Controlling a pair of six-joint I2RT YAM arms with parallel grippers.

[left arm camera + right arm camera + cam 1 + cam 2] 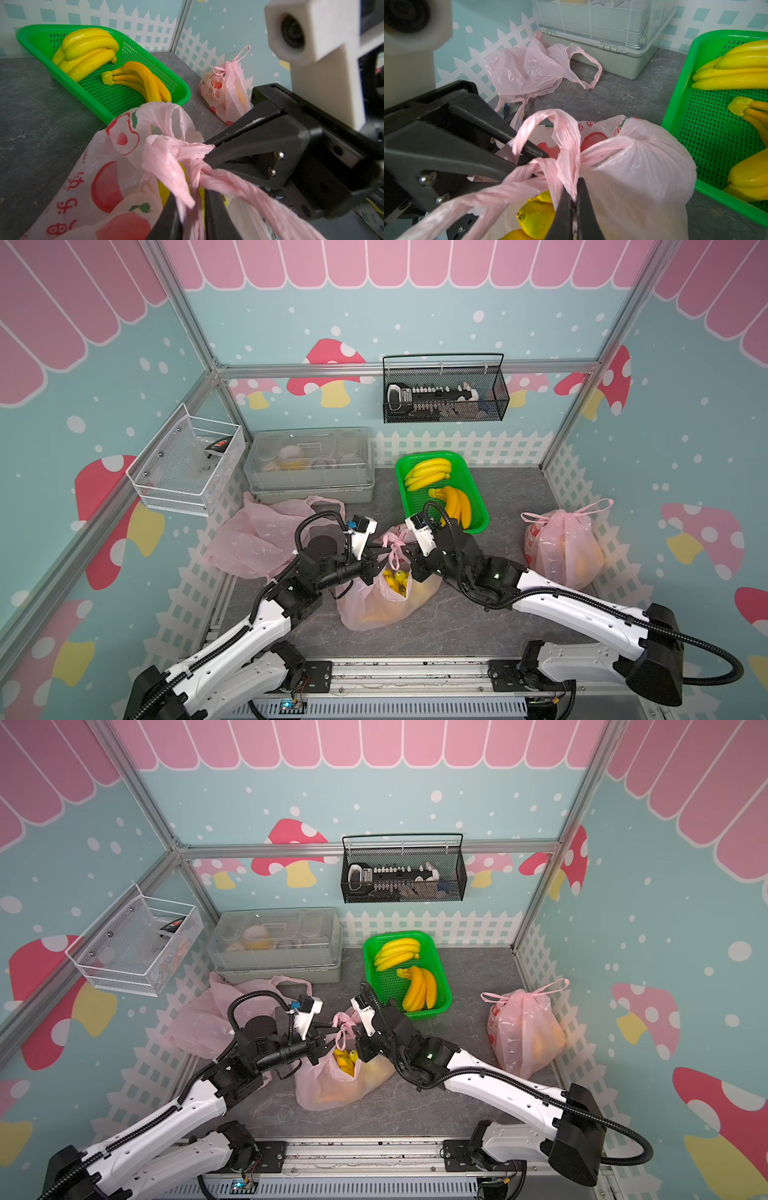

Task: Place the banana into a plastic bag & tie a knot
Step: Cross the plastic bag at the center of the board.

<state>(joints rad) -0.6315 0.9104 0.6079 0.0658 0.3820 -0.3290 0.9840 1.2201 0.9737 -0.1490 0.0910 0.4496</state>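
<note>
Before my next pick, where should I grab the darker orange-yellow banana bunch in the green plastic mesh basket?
I'd pinch the orange-yellow banana bunch at the narrow neck just behind its stem crown, coming straight down. It lies flat, its tips near the green basket's wall, while the crown end has bare mesh beside it.

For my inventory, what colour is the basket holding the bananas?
The basket is green, clearest in the left wrist view.

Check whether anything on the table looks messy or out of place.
The middle bag gapes below its loosely crossed handles, bananas showing. A crumpled empty bag sprawls beside the clear storage box.
</note>
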